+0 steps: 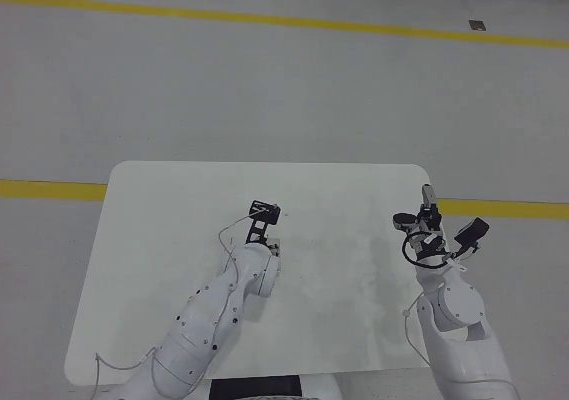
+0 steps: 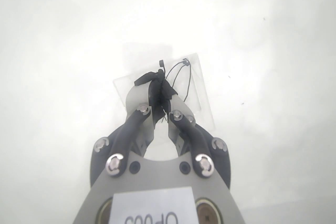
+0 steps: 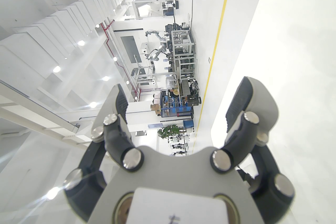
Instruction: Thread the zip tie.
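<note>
The thin black plastic zip tie (image 2: 185, 62) is pinched in the left gripper (image 2: 157, 83), whose black-taped fingertips (image 2: 143, 79) are clenched on the strap. From the pinch two strands arc out to the tie's small square head, and a free tail runs on past it. Whether the tail truly passes through the head or only lies across it is too fine to tell. The tie hangs over a clear, flat rectangular plastic sheet (image 2: 206, 101) that lies on the white table (image 1: 164, 250), about mid-table and a little left of centre.

The right gripper (image 1: 432, 232) is released and holds nothing. It is raised at the table's right edge, well apart from the tie, with its pads facing out toward the room.

The step in hand is the left gripper's own move with the tie it has just pinched, while the right gripper stays parked; the right gripper could later take the tail and feed or draw it through the head.

- **Left gripper:** it should hold its pinch firmly and present the head toward the right, with the slot unobstructed.
- **Right gripper's approach:** it would best come in from the right, level with the tail, and take the tail close to the head, where the strap is stiffest. The pads should land squarely across the strap's flat face.
- **The pull:** it should run along the line of the slot. A sideways tug is likely to bend the springy strap or twist it out of the left pinch.
- **Clearance:** keeping the loop lifted off the clear sheet should stop the tail from snagging on the sheet's edge.
</note>
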Motion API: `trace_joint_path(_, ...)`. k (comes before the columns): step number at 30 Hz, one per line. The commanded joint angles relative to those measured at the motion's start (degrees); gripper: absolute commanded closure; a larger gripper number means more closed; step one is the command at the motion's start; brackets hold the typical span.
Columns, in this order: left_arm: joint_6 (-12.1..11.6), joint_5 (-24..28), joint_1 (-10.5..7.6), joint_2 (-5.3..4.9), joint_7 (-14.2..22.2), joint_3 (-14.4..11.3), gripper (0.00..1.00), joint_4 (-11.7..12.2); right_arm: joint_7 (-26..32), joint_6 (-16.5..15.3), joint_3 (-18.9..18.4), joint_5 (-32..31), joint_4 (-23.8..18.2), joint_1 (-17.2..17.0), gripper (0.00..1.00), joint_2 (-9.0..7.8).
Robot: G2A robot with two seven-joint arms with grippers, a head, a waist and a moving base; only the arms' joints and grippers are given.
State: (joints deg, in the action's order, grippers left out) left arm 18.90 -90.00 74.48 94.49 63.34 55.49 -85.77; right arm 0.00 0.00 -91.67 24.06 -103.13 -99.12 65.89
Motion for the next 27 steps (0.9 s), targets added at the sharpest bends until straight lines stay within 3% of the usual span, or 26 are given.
trace_joint_path(1,-1.2,0.0,1.27,-0.61,0.5,0.0,1.00,-3.6,0.0,0.0,0.0,0.0,0.0,0.0,0.00,0.00)
trace_joint_path(7,-8.0,0.0,6.09,-2.92,2.8,0.8,1.00,-14.8,0.0,0.0,0.0,0.0,0.0,0.0,0.00,0.00)
trace_joint_path(10,-12.2,0.0,8.09,-3.82,2.9,1.4,1.00,-18.9,0.0,0.0,0.0,0.0,0.0,0.0,0.00,0.00)
trace_joint_path(12,-15.8,0.0,9.91,-4.63,1.1,2.4,1.00,-21.3,0.0,0.0,0.0,0.0,0.0,0.0,0.00,0.00)
trace_joint_path(14,-17.6,0.5,11.58,-5.22,0.7,3.8,1.00,-23.1,0.0,0.0,0.0,0.0,0.0,0.0,0.00,0.00)
trace_joint_path(18,-19.2,4.5,13.30,-5.73,0.0,5.5,1.00,-24.7,0.0,0.0,0.0,0.0,0.0,0.0,0.00,0.00)
trace_joint_path(27,-19.2,5.0,13.37,-5.74,-0.1,5.5,1.00,-24.8,0.0,0.0,0.0,0.0,0.0,0.0,0.00,0.00)
